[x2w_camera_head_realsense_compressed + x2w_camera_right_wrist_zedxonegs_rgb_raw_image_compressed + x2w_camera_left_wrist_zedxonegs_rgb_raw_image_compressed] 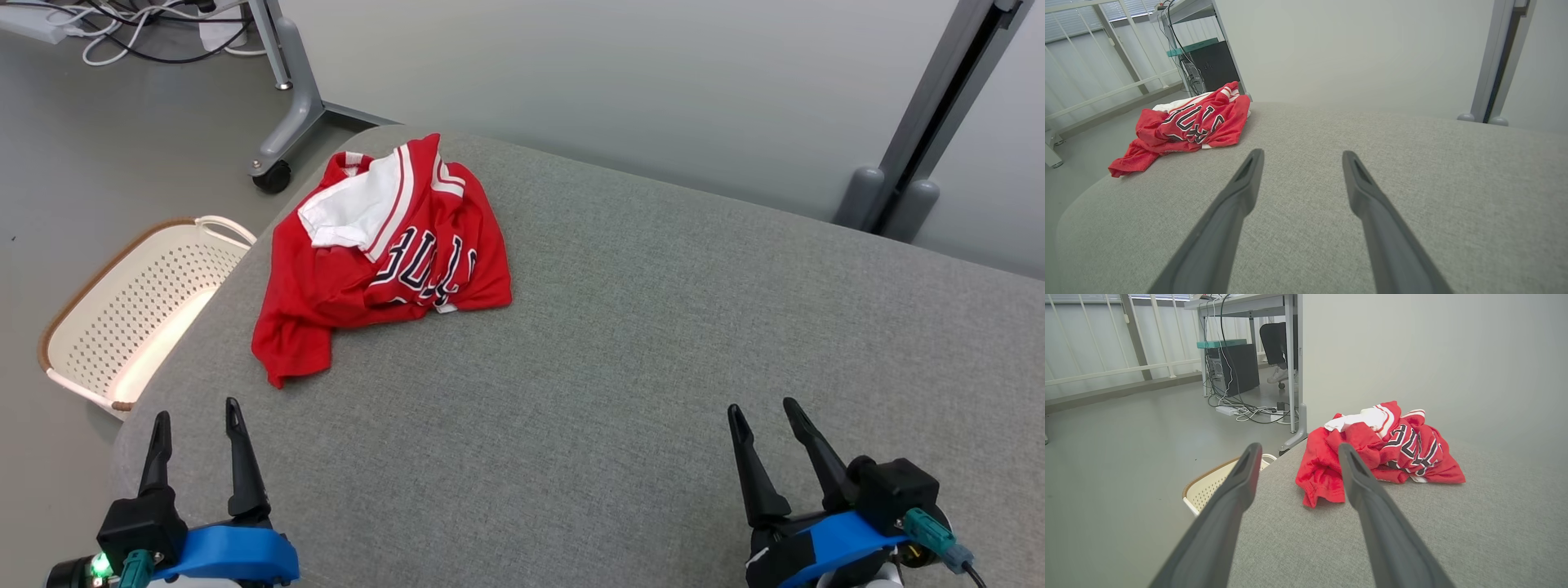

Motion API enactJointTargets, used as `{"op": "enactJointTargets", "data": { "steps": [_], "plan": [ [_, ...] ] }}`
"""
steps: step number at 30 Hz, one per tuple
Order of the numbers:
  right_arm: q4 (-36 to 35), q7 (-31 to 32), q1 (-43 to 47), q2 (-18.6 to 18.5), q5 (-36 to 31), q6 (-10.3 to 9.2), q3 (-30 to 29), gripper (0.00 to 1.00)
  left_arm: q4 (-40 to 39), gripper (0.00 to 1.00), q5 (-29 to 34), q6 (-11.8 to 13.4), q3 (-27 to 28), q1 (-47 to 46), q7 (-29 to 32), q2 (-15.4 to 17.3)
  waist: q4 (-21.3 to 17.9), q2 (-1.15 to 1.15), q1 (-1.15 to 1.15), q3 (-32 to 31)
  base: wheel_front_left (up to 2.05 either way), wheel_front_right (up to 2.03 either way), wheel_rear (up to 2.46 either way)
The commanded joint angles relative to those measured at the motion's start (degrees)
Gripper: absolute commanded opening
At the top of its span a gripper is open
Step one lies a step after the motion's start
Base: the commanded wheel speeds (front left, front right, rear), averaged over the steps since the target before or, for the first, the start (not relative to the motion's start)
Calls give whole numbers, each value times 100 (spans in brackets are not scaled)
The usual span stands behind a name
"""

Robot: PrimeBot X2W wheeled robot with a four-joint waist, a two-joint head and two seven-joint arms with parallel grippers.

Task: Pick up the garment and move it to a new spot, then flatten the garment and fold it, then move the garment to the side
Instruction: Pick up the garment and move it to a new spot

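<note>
The garment point(384, 257) is a red jersey with white trim and dark lettering, lying crumpled near the far left corner of the grey padded table point(620, 367). My left gripper point(197, 416) stands open at the table's near left edge, well short of the jersey, nothing between its fingers. Its wrist view has the garment point(1380, 449) just beyond the fingertips. At the near right, my right gripper point(763, 412) is open and empty, far from the cloth; its wrist view places the garment point(1188, 126) off to the upper left.
A white perforated laundry basket point(122, 318) with a brown rim stands on the floor beside the table's left edge. A desk leg on a caster point(273, 171) and cables lie beyond it. A grey post point(922, 139) rises behind the table's far right.
</note>
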Motion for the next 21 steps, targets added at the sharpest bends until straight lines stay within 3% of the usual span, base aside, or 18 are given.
{"op": "enactJointTargets", "data": {
  "steps": [1, 11, 21],
  "plan": [
    [-10, -22, -87, -28, -31, 3, 20, 100, -19, 100, -8, 9, 40, -39, -16, -2, -25, 0, 0, 15, 0, 0, 0],
    [-115, -22, -207, -29, -183, 3, -4, 100, 47, 100, -59, -81, 235, -580, -16, 94, -340, 0, 0, 320, 0, 0, 0],
    [-428, -23, -659, -28, -555, 3, -13, 100, 312, 100, -211, -229, 730, -1802, -15, 595, -1143, 0, 0, 1056, 0, 0, 0]
  ]
}}
